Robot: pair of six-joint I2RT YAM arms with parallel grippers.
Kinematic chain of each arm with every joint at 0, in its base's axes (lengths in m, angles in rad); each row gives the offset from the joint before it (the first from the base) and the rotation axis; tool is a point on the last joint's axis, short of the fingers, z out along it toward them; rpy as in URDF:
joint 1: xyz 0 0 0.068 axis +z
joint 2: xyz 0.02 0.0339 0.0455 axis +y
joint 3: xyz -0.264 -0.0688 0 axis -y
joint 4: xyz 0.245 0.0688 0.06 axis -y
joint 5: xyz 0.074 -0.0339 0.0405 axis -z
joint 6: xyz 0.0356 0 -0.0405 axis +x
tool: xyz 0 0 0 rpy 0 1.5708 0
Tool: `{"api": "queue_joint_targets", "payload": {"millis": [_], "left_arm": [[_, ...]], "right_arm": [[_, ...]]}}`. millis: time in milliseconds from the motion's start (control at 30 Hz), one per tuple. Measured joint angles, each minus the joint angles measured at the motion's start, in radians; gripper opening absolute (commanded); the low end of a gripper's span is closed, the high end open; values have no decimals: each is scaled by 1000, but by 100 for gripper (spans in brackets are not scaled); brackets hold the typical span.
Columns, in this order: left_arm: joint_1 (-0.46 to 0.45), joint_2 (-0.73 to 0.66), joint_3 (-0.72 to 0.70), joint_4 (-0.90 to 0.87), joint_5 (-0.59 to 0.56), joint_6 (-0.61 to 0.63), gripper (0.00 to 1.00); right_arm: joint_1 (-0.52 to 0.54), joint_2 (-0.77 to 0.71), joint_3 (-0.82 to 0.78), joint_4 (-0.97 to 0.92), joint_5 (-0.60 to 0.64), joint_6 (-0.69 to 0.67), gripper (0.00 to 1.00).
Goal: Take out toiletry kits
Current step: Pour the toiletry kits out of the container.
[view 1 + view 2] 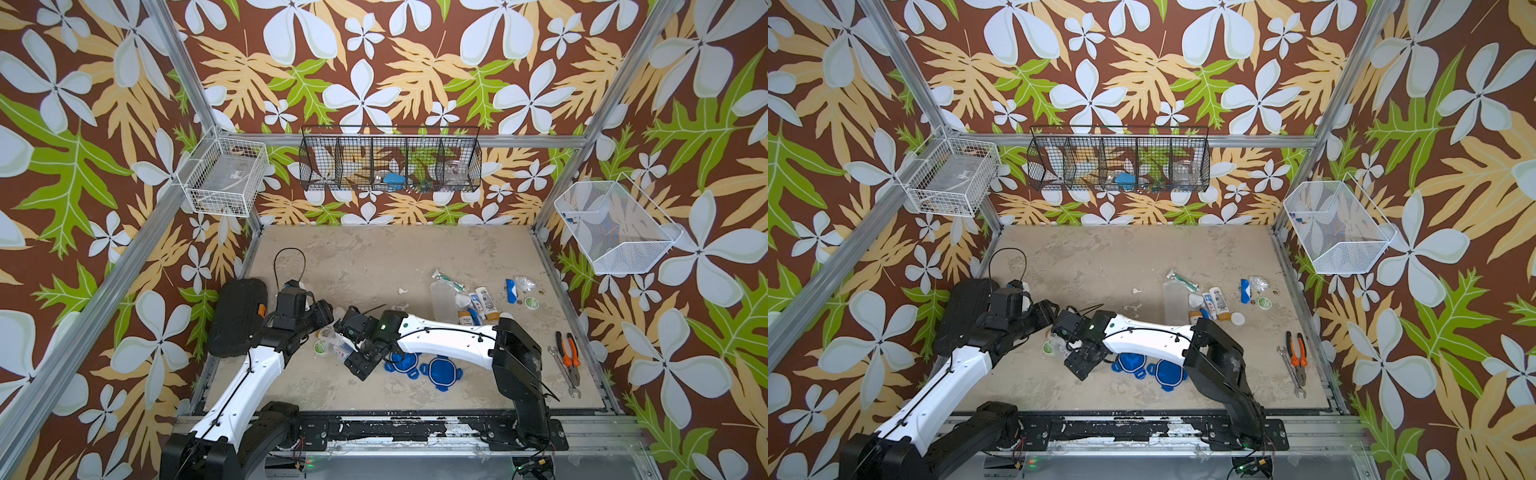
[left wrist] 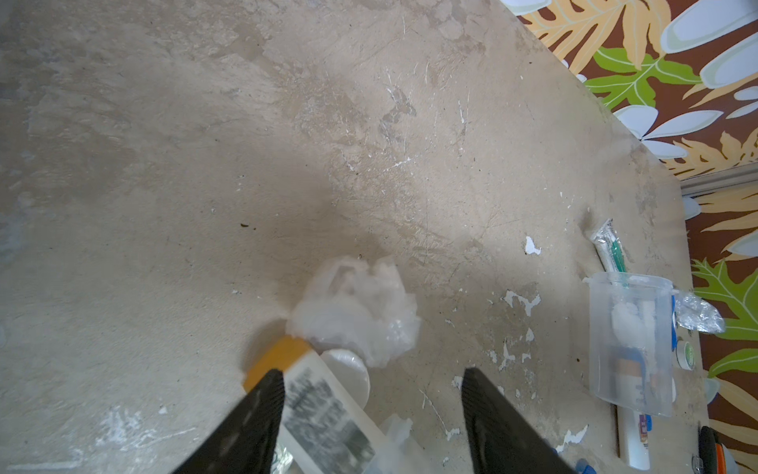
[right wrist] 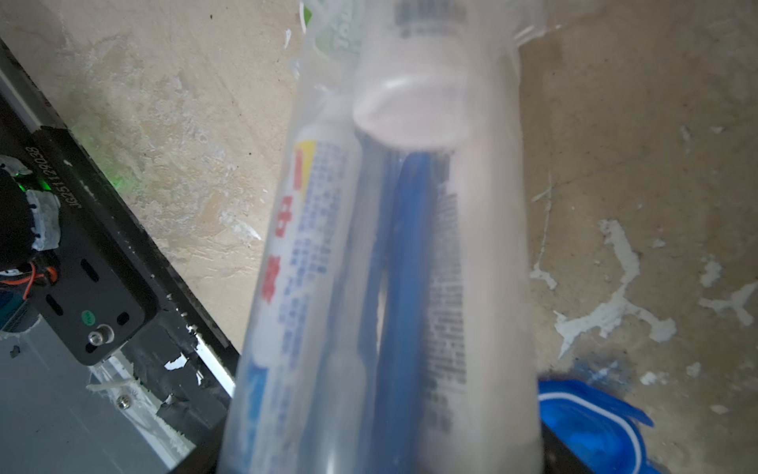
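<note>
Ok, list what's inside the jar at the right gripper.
A white printed tube, a blue stick, perhaps a toothbrush, and a white-capped bottle. Blurred; their far ends and whatever lies behind them are covered.

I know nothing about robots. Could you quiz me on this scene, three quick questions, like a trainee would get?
1. How many blue four-tabbed plastic lids lie on the beige table?
2. True or false: the orange-handled pliers lie on top of those lids.
3. The clear plastic jar gripped by the right gripper holds: A) nothing; B) white and blue toiletry tubes; C) a sponge.
Key: 1. Two. 2. False: they lie apart, beside a silver wrench. 3. B.
</note>
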Motion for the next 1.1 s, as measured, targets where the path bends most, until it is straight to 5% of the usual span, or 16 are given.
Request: {"api": "queue_joint_targets", "payload": {"millis": [600,800,1100], "left_arm": [[0,24,-11,23,35,0,71],[0,32,-11,29,40,0,71],[0,30,-17,39,46,-3,70]], "right_arm": [[-24,-44,115,-170,35,-5,65],[-33,82,97,-175,-2,-16,60],[-31,65,217,-280,-4,-36,60]]}}
